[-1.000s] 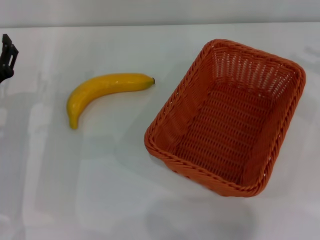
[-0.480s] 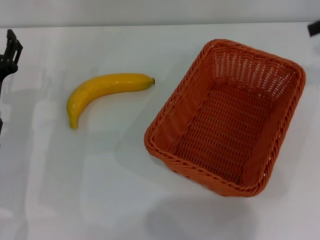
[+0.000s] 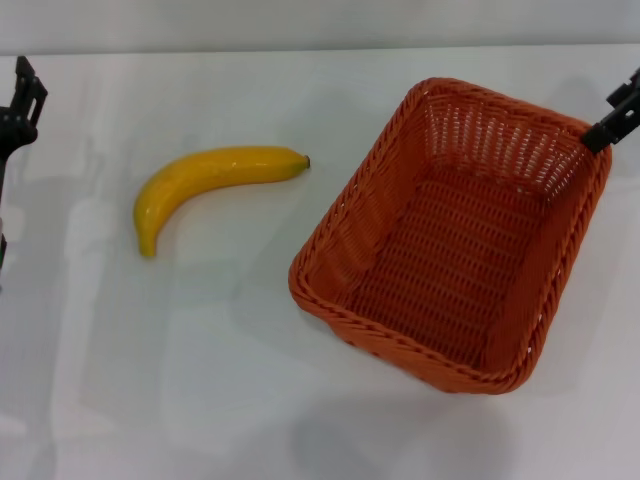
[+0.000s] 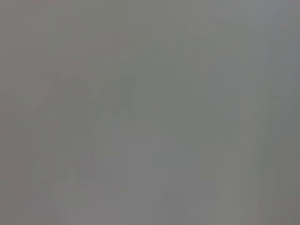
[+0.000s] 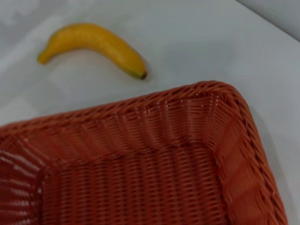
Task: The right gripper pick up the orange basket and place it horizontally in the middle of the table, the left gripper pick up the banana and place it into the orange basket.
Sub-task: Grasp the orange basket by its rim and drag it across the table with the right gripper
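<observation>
Right end effector (image 3: 618, 112) at the far right corner of the orange basket (image 3: 455, 235), just at the braided rim; open or closed, cannot tell. Basket sitting skewed on the white worktop (image 3: 200, 380), right of centre. Banana (image 3: 205, 180) lying flat to its left, apart from it. Left end effector (image 3: 18, 105) out at the far left edge, well clear of the banana; open.
</observation>
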Robot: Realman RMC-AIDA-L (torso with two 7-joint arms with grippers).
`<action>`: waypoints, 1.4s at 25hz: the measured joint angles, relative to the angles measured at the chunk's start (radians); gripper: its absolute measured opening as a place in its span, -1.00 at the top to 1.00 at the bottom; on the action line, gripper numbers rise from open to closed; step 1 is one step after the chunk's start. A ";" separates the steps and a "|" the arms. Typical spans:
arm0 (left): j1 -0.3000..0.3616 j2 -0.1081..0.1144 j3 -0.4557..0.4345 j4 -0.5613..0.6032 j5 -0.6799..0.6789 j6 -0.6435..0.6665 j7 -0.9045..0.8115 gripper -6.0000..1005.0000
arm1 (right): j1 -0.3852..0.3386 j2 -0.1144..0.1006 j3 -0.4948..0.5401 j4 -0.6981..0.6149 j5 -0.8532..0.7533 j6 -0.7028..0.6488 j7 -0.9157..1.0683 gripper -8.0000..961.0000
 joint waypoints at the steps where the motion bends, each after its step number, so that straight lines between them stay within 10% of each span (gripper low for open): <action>1: 0.001 0.000 0.000 0.000 0.000 0.000 0.000 -0.66 | 0.000 0.011 0.001 -0.017 -0.013 0.001 0.002 -0.75; 35: 0.007 -0.003 0.002 0.005 0.037 -0.012 0.000 -0.66 | -0.003 0.196 -0.128 -0.081 -0.193 0.340 0.002 -0.75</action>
